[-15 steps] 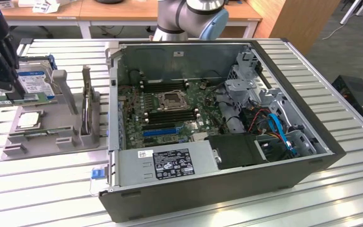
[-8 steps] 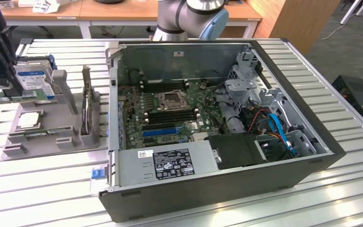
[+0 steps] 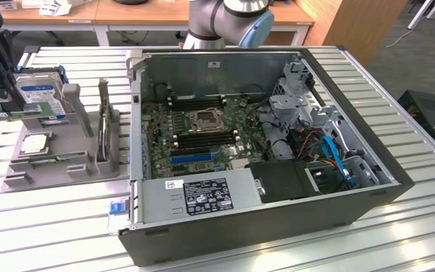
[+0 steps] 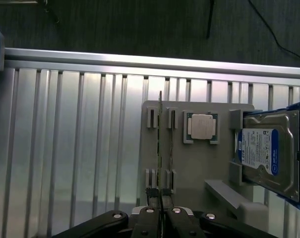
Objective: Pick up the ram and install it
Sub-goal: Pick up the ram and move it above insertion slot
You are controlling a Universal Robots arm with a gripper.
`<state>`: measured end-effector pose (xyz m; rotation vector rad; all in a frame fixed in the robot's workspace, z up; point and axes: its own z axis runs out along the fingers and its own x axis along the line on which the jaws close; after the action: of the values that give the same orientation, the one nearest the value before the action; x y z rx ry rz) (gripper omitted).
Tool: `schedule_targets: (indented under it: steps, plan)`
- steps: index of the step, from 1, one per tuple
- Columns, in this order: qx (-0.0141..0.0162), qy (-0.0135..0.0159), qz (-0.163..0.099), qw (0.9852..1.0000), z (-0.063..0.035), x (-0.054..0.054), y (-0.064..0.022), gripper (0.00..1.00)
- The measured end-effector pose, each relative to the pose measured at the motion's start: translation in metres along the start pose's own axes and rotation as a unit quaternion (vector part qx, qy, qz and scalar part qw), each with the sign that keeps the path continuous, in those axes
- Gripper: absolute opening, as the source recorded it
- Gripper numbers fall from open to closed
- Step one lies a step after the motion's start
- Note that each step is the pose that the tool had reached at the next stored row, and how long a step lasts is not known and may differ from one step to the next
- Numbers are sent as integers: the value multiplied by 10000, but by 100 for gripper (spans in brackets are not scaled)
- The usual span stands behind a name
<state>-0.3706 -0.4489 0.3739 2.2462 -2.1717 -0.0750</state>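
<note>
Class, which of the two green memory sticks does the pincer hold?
The thin green ram stick raised off the grey tray by the pincer; the other stick sits in slots.

arm: extended toward exterior view's left | gripper: pointing down, clamped on the ram

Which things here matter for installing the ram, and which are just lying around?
For the job: ram, gripped in the shut tool; black memory slots in the open computer case.
Lying about: processor chip, hard drive, grey holder under them.
</note>
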Motion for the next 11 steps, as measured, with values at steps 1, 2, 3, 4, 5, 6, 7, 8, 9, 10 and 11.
schedule_targets:
  steps: [1, 2, 3, 4, 5, 6, 7, 8, 9, 10, 11]
  plan:
    - [0, 0, 0, 10000, -10, 0, 0, 13]
    - [0, 0, 1, 10000, -20, 0, 1, 13]
    - [1, 0, 1, 10000, -29, -1, 1, 13]
    - [0, 0, 1, 10000, -39, -1, 1, 13]
    - [0, 0, 2, 10000, -49, -1, 2, 13]
    - [0, 0, 2, 10000, -59, -1, 2, 13]
    - [0, 0, 2, 10000, -69, -2, 3, 13]
    - [0, 0, 3, 10000, -79, -2, 3, 13]
    - [0, 0, 3, 10000, -90, -2, 4, 13]
    - [1, 0, 3, 10000, -100, -2, 4, 13]
    - [1, 0, 4, 10000, -108, -2, 5, 13]
